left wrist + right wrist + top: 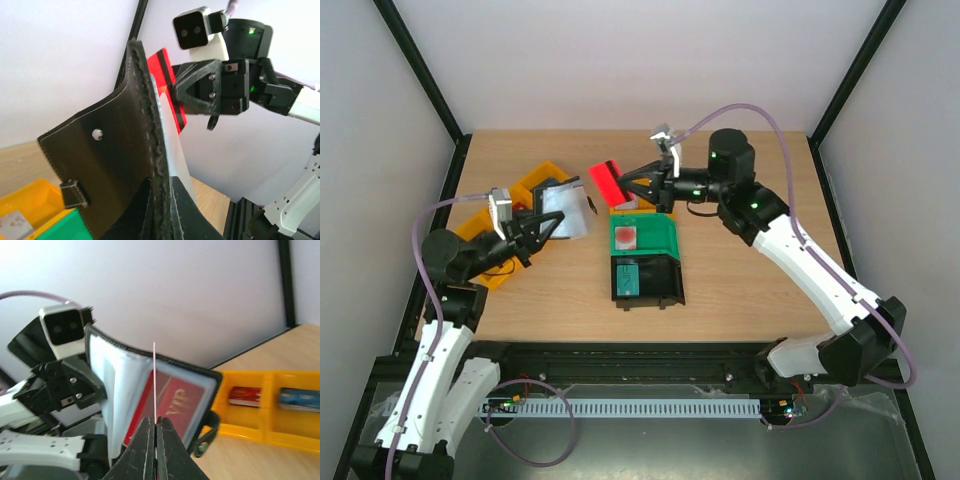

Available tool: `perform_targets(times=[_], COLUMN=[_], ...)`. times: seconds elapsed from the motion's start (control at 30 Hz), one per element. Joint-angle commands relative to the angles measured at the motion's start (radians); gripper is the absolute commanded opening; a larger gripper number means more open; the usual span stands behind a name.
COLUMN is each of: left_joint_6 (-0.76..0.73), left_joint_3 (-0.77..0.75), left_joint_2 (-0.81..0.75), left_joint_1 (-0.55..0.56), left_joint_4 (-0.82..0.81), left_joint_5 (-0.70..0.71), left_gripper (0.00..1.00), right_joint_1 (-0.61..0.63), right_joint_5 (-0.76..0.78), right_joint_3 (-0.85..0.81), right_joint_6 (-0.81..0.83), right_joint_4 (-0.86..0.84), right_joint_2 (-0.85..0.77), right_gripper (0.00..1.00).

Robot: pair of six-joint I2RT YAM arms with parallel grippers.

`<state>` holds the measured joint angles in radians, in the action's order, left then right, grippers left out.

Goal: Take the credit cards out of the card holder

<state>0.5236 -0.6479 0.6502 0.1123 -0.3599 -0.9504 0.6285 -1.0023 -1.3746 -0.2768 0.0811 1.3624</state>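
One raised right arm (810, 265) — card (607, 180) in hand (624, 186)

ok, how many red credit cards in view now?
3 credit cards: one pinched in the right tool; one in a pocket of the card holder, which the left tool holds; one in a yellow tray. Others may be hidden inside.

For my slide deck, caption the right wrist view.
Right fingers pinch a credit card edge-on before the open card holder, another red card inside.
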Motion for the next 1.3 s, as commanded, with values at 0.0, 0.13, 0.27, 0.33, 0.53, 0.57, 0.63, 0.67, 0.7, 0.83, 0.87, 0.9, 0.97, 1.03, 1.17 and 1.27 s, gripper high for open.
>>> perform_targets(times=[0.0, 0.13, 0.27, 0.33, 0.53, 0.57, 0.63, 0.67, 0.7, 0.83, 0.87, 0.9, 0.97, 1.03, 1.17, 1.27], left_joint_6=[0.042, 0.109, 0.144, 0.158, 0.19, 0.197, 0.203, 0.205, 0.21, 0.243, 0.246, 0.247, 0.235, 0.219, 0.217, 0.219], left_joint_3=[0.056, 0.095, 0.122, 0.131, 0.16, 0.165, 0.169, 0.17, 0.177, 0.231, 0.236, 0.238, 0.231, 0.212, 0.178, 0.141], left_joint_2=[-0.001, 0.033, 0.159, 0.205, 0.298, 0.318, 0.35, 0.365, 0.379, 0.465, 0.485, 0.502, 0.516, 0.509, 0.49, 0.463], left_joint_1=[-0.004, -0.005, -0.023, -0.028, -0.048, -0.052, -0.053, -0.053, -0.053, -0.057, -0.057, -0.058, -0.062, -0.076, -0.101, -0.102], left_joint_4=[0.033, 0.159, 0.263, 0.248, 0.22, 0.217, 0.216, 0.215, 0.213, 0.195, 0.189, 0.191, 0.25, 0.371, 0.56, 0.66], left_joint_5=[0.066, 0.243, 0.343, 0.34, 0.319, 0.314, 0.303, 0.294, 0.287, 0.258, 0.248, 0.245, 0.292, 0.406, 0.574, 0.673], left_gripper=[0.02, 0.02, 0.02, 0.02, 0.02, 0.02, 0.02, 0.02, 0.02, 0.02, 0.02, 0.02, 0.02, 0.04, 0.24, 0.37], right_joint_1=[-0.054, -0.075, -0.074, -0.067, -0.059, -0.059, -0.059, -0.059, -0.059, -0.059, -0.059, -0.059, -0.059, -0.059, -0.05, -0.023], right_joint_5=[0.108, 0.176, 0.217, 0.248, 0.257, 0.252, 0.24, 0.237, 0.236, 0.236, 0.234, 0.232, 0.234, 0.235, 0.238, 0.268], right_joint_3=[0.043, 0.062, 0.051, 0.052, 0.055, 0.056, 0.054, 0.054, 0.055, 0.074, 0.081, 0.085, 0.09, 0.092, 0.075, 0.02], right_joint_6=[0.014, 0.013, 0.034, 0.061, 0.106, 0.106, 0.103, 0.105, 0.107, 0.109, 0.106, 0.101, 0.095, 0.091, 0.103, 0.161], right_joint_4=[0.025, 0.051, 0.102, 0.109, 0.095, 0.093, 0.096, 0.103, 0.108, 0.114, 0.111, 0.111, 0.111, 0.108, 0.118, 0.185], right_joint_2=[-0.065, -0.079, -0.077, -0.084, -0.091, -0.086, -0.073, -0.068, -0.063, -0.062, -0.061, -0.061, -0.062, -0.063, -0.042, -0.006], right_gripper=[0.02, 0.02, 0.02, 0.02, 0.02, 0.02, 0.02, 0.02, 0.02, 0.02, 0.02, 0.02, 0.02, 0.02, 0.02, 0.02])
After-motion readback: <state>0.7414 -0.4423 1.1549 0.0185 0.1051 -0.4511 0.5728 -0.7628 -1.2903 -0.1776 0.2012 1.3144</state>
